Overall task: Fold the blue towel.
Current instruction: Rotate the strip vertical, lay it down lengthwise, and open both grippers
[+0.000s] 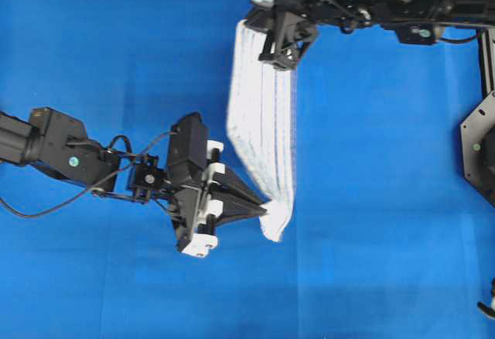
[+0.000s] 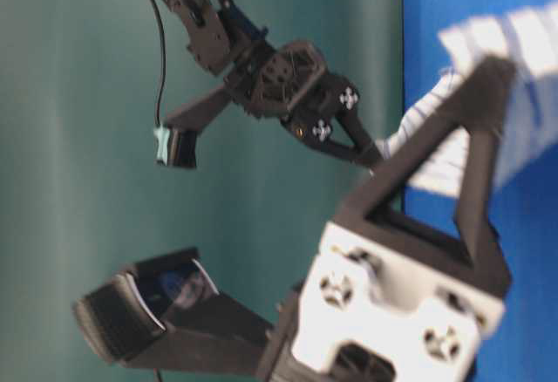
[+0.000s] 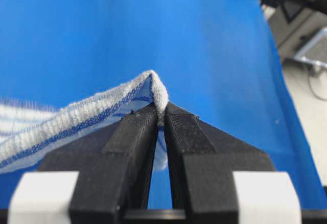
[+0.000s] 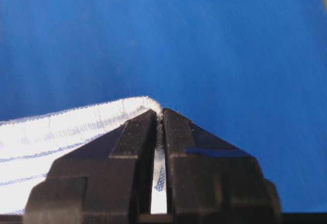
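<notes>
The blue towel (image 1: 261,134), white with thin blue stripes, hangs as a long narrow band stretched between both grippers above the table. My left gripper (image 1: 267,211) is shut on its near corner (image 3: 158,93), pinched between the black fingertips. My right gripper (image 1: 283,59) is shut on the far corner (image 4: 148,104) at the top of the overhead view. From table level, the towel (image 2: 523,68) shows past the left gripper's fingers (image 2: 475,120), with the right arm (image 2: 288,81) behind. The towel sags slightly to the left between the two grips.
A solid blue covering (image 1: 116,45) spreads over the whole table. A black frame and mount (image 1: 479,145) stand along the right edge. A teal wall (image 2: 78,181) backs the table-level view.
</notes>
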Available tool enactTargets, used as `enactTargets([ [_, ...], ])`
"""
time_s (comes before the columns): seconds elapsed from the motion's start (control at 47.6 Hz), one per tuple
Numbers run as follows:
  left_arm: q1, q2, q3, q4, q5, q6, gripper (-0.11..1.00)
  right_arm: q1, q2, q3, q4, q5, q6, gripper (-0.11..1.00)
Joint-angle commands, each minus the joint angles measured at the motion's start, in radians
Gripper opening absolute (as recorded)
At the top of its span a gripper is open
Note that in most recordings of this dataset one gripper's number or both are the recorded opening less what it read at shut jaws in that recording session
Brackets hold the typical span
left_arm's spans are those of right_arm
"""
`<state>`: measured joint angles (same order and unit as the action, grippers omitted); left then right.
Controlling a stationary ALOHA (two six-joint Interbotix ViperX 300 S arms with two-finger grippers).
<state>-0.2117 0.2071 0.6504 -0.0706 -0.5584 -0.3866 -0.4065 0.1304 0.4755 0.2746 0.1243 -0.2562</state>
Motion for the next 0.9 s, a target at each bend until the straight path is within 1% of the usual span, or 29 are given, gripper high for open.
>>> enactTargets([
  [0.0,-0.003,-0.052,0.018,-0.002,0.009,-0.026,0.04,0.006,0.006,-0.048,-0.005,-0.003,0.002,0.28],
  [0.126,-0.003,-0.069,0.054,0.0,0.031,-0.055,0.04,0.014,0.035,-0.071,-0.005,-0.003,0.002,0.28],
  [0.294,-0.005,-0.074,0.066,-0.002,0.069,-0.06,0.05,0.026,0.063,-0.086,-0.005,-0.003,0.008,0.28],
  [0.336,-0.005,-0.072,0.064,-0.002,0.083,-0.06,0.07,0.028,0.069,-0.087,-0.005,-0.003,0.014,0.28],
  [0.399,-0.005,-0.072,0.061,-0.002,0.098,-0.063,0.17,0.031,0.071,-0.087,-0.003,-0.003,0.017,0.28],
  [0.483,-0.008,-0.08,0.063,-0.002,0.118,-0.077,0.39,0.035,0.071,-0.086,-0.002,-0.005,0.02,0.3],
  [0.525,-0.008,-0.089,0.066,0.0,0.13,-0.081,0.53,0.038,0.071,-0.087,-0.003,-0.006,0.02,0.39],
  [0.588,-0.008,-0.118,0.074,-0.002,0.169,-0.087,0.7,0.04,0.069,-0.087,-0.003,-0.008,0.018,0.58],
  [0.63,-0.008,-0.144,0.081,0.0,0.204,-0.084,0.8,0.041,0.064,-0.086,-0.003,-0.005,0.015,0.7],
  [0.672,-0.008,-0.178,0.092,0.0,0.242,-0.083,0.88,0.04,0.055,-0.086,-0.005,-0.003,0.014,0.81],
  [0.714,-0.008,-0.213,0.101,0.0,0.284,-0.083,0.91,0.04,0.043,-0.084,-0.005,-0.003,0.009,0.91],
  [0.756,-0.009,-0.25,0.114,0.0,0.324,-0.084,0.91,0.04,0.026,-0.083,-0.005,-0.003,0.006,0.96],
  [0.798,-0.012,-0.287,0.127,0.003,0.357,-0.084,0.9,0.04,0.008,-0.078,-0.005,-0.002,0.006,0.96],
  [0.883,-0.014,-0.354,0.16,0.005,0.405,-0.081,0.88,0.04,-0.035,-0.067,-0.009,0.006,0.003,0.92],
])
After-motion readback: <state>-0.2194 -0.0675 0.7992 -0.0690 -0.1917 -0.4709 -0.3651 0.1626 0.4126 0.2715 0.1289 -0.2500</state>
